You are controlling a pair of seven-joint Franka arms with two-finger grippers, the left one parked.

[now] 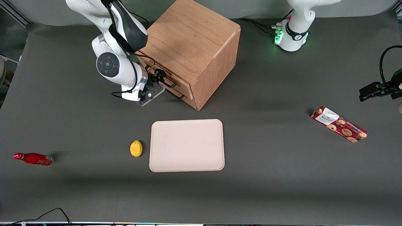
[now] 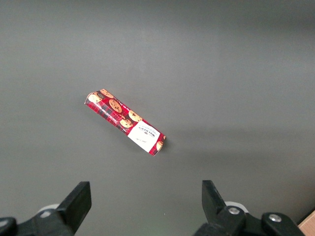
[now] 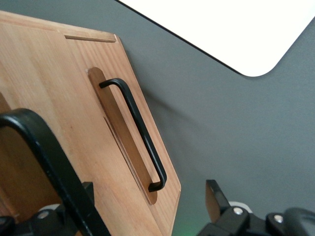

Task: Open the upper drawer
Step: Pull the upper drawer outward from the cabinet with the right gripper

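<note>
The fingers [image 3: 216, 199] of the gripper [image 1: 158, 78] stand spread around the thin black bar handle [image 3: 44, 157] of the upper drawer [image 1: 163, 75], a light oak front high on the cabinet [image 1: 191, 47]. The biscuit pack [image 1: 339, 124] carries a white label, unreadable.

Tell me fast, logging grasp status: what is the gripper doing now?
Gripper: at the upper drawer handle, jaws open around the bar, not yet clamped.

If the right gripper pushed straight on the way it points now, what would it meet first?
Probably the lower drawer's handle or the table below: the gripper points nearly straight down with the upper black bar handle already between its jaws. Depth is hard to judge.
</note>
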